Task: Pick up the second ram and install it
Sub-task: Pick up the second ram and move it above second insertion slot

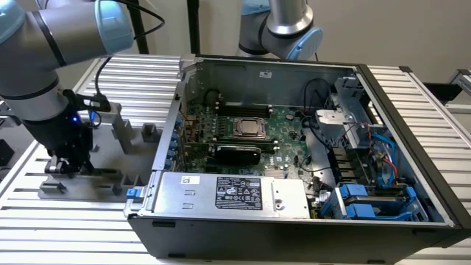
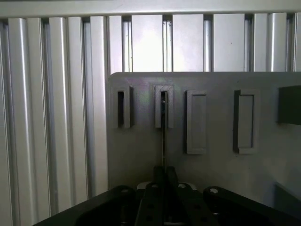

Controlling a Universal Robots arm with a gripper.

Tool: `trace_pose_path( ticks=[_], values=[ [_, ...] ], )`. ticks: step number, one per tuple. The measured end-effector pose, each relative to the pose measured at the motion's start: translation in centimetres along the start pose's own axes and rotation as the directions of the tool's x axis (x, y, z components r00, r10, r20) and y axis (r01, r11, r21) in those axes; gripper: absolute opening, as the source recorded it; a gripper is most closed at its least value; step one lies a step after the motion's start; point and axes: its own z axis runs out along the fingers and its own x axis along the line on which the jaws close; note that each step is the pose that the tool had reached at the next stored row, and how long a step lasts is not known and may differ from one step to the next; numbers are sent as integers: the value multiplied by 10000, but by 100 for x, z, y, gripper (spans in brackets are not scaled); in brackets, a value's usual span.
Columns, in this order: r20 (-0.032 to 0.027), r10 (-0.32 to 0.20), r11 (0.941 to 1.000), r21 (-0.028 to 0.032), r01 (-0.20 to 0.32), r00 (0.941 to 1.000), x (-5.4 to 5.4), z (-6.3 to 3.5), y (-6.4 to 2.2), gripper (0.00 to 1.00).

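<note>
The second ram shows edge-on in the wrist view as a thin dark strip. It stands in a narrow slotted holder on a grey fixture plate. My gripper is shut on the middle of the stick, its black fingers pressed close together around it. In the exterior view the gripper is down at the grey fixture, on the exterior view's left of the open computer case. The motherboard lies inside the case, with long black memory slots behind the processor socket.
Other slotted holders stand on the fixture beside the stick. Grey blocks rise between the gripper and the case wall. A silver power supply and blue-tabbed drive bays fill the case's front. A second arm's base stands behind the case.
</note>
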Motion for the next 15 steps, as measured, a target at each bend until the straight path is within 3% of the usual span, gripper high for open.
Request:
trace_pose_path(
  ticks=[5,15],
  values=[
    [1,0,10000,2,0,10000,1,-133,0,0],
    [0,0,10000,0,0,10000,5,-581,2,0]
  ],
)
